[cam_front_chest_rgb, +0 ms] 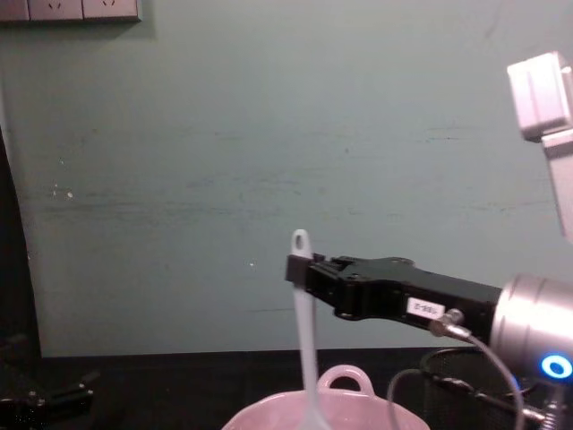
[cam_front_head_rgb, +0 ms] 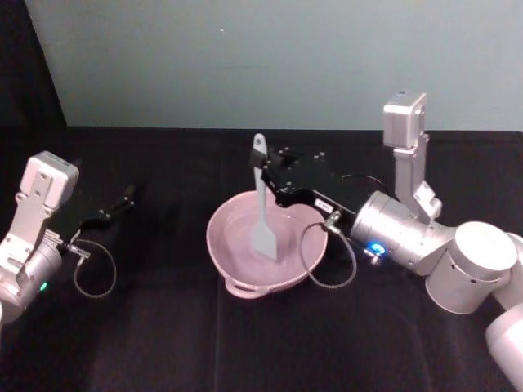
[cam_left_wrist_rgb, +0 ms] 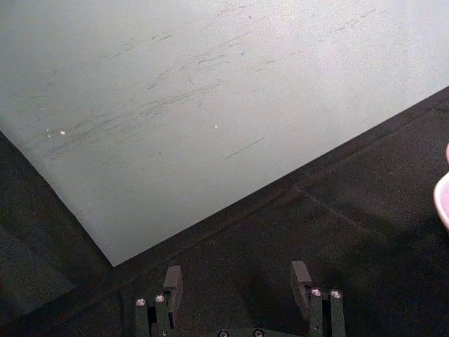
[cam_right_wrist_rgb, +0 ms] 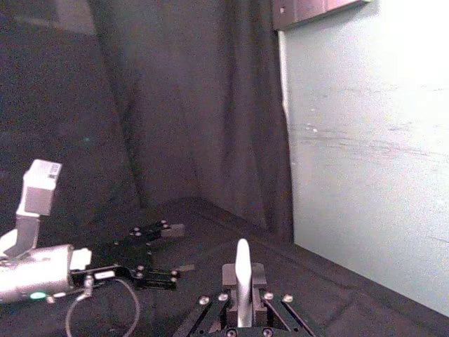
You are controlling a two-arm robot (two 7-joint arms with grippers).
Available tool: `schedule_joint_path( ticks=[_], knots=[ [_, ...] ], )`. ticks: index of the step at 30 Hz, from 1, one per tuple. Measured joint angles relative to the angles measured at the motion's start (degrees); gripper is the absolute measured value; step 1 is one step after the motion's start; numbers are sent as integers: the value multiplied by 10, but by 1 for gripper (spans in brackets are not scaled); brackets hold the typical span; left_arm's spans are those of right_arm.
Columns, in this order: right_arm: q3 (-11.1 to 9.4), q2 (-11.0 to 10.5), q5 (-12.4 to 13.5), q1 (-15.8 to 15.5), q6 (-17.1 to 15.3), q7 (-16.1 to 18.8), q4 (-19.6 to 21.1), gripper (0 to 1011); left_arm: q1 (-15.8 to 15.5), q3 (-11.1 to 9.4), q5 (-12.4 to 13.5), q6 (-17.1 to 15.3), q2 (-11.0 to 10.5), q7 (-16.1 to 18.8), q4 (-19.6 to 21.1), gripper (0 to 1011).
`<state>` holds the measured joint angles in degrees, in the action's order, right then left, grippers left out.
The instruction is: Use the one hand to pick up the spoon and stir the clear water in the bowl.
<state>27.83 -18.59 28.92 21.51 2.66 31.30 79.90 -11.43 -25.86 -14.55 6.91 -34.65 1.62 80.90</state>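
Head view: spoon upright in right gripper, blade in bowl

The right gripper is clamped on the spoon just under its handle hole. The spoon's long axis is vertical, with the blade straight below the fingertips, inside the bowl. Stirring likely needs only sideways circling. The left gripper is parked well to the side, fingers apart.

The head view looks down on the black tabletop from above; the chest view sits low, facing the pale wall. Both share the pink bowl and spoon. The 2 wrist views ride near the tabletop, the left facing that wall, the right facing the left arm and the dark curtain.
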Motion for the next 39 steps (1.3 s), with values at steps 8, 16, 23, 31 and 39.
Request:
schedule_joint_path(
  ticks=[8, 16, 23, 31, 39],
  knots=[
    [20, 25, -1, 27, 5, 11, -32, 118, 0, 0, 0, 0, 0, 0, 0, 1011],
    [26, 52, -4, 60, 18, 15, -85, 118, 0, 0, 0, 0, 0, 0, 0, 1011],
    [16, 61, -4, 78, 26, 13, -117, 118, 0, 0, 0, 0, 0, 0, 0, 1011],
    [2, 51, -6, 83, 25, 6, -124, 118, 0, 0, 0, 0, 0, 0, 0, 1011],
    [-11, 28, -8, 59, 16, -3, -91, 118, 0, 0, 0, 0, 0, 0, 0, 1011]
  ],
)
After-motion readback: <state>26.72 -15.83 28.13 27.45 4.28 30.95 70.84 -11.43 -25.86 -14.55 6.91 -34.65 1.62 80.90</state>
